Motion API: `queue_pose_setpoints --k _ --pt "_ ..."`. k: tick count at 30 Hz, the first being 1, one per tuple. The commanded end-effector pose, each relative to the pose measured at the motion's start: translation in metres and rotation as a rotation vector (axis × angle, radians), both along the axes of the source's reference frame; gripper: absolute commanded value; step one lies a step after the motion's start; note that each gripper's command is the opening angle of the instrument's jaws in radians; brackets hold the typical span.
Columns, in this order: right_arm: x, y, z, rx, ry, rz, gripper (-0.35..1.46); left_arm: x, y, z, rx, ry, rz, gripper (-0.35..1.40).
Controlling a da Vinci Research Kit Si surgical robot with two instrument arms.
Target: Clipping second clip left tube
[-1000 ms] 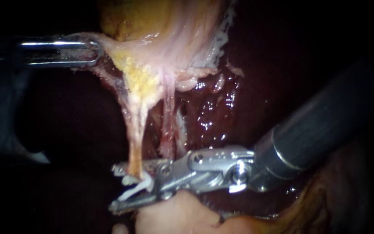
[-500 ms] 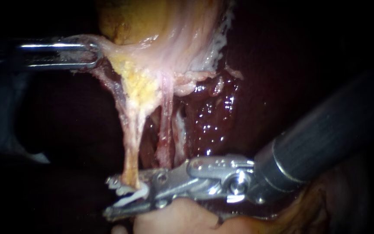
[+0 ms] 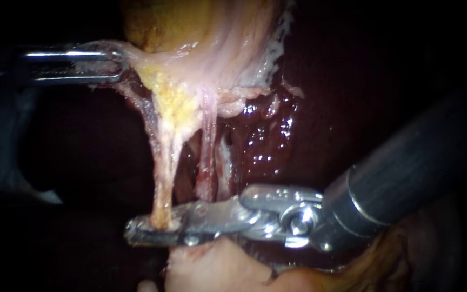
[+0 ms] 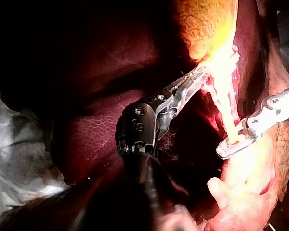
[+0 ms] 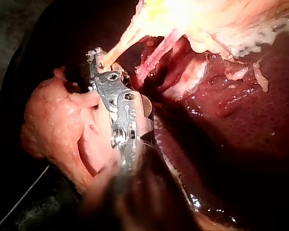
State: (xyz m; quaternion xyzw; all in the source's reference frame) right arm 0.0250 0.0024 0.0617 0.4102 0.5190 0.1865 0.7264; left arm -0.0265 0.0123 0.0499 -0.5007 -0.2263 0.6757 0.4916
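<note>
The left tube (image 3: 163,178) hangs taut and pale from the fatty tissue under the gallbladder (image 3: 190,21). My right instrument (image 3: 152,230) comes in from the right, and its jaws lie pressed together across the tube's lower end. No white clip shows between them. The right wrist view has the same jaws (image 5: 98,62) closed on the tube (image 5: 127,36). My left instrument (image 3: 109,65) enters from the left, its jaws shut on the gallbladder's edge and holding it sideways. From the left wrist camera, those jaws (image 4: 192,84) grip the bright tissue, with my right instrument (image 4: 236,144) beyond.
A thinner pink right tube (image 3: 207,157) runs beside the left one. Dark glistening liver (image 3: 277,140) lies behind both. A pale lump of tissue (image 3: 212,265) sits just under the right instrument's jaws.
The right instrument's jaws, open around the left tube with a white clip between them a second ago, have shut on the tube. The clip no longer shows. The left instrument holds still.
</note>
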Motion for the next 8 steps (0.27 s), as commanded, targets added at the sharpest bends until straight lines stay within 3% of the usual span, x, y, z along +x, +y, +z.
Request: queue_pose_setpoints --k 1,7,8 --pt "0.0 0.0 0.0001 0.001 0.001 -0.001 -0.35 0.0 0.0 0.0 0.0 0.0 0.0 -0.35" --pt "-0.0002 0.0003 0.0005 0.017 -0.005 0.002 -0.35 -0.0001 0.0001 0.0002 0.0 0.0 0.0 -0.35" --pt "-0.0002 0.0003 0.0006 0.019 -0.011 0.01 -0.17 -0.0001 0.0002 0.0002 0.0 0.0 0.0 -0.35"
